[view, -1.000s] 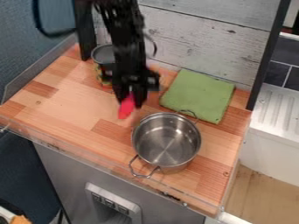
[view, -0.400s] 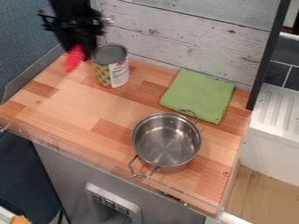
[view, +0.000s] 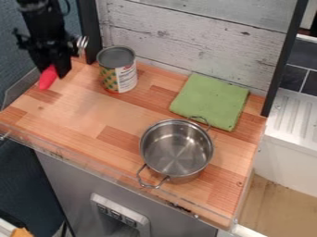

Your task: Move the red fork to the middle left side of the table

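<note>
One fork [view: 47, 78] is pinched in one gripper [view: 54, 71]; one pot [view: 178, 150], one labelled can [view: 117, 71] and one cloth [view: 210, 101] are seen.

Has a blocky black robot arm [view: 44, 21], a thin dark curved cable [view: 67, 6] and a black two-finger gripper [view: 54, 72].

A black claw [view: 53, 73] hides the middle of the red fork [view: 47, 78], while the top edge crops the robot arm [view: 42, 16] and 2 black posts [view: 286, 55]. At right, the frame cuts off a white draining board [view: 298, 111]. Print on the can [view: 117, 69] is too small to read.
</note>
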Controlling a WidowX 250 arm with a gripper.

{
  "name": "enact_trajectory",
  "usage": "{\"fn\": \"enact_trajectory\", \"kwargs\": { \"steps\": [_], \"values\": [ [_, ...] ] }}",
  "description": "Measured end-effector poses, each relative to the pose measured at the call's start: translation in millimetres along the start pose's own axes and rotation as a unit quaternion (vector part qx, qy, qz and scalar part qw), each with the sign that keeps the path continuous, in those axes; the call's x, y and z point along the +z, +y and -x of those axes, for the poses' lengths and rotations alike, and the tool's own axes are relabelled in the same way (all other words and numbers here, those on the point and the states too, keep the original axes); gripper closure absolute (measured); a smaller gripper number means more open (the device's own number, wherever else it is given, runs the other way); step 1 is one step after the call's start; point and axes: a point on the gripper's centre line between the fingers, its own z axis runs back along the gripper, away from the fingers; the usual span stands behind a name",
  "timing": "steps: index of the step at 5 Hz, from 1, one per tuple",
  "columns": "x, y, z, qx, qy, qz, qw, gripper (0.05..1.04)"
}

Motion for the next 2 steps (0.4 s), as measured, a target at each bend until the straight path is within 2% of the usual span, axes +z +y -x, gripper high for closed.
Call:
{"fn": "enact_trajectory", "kwargs": {
  "steps": [1,2],
  "values": [
    [-26.5,12.4,3.8,0.024,0.030,-0.001,0.9993,0.686],
    [-44.0,10.5,1.4,0.042,0.039,0.000,0.9984,0.686]
  ]
}}
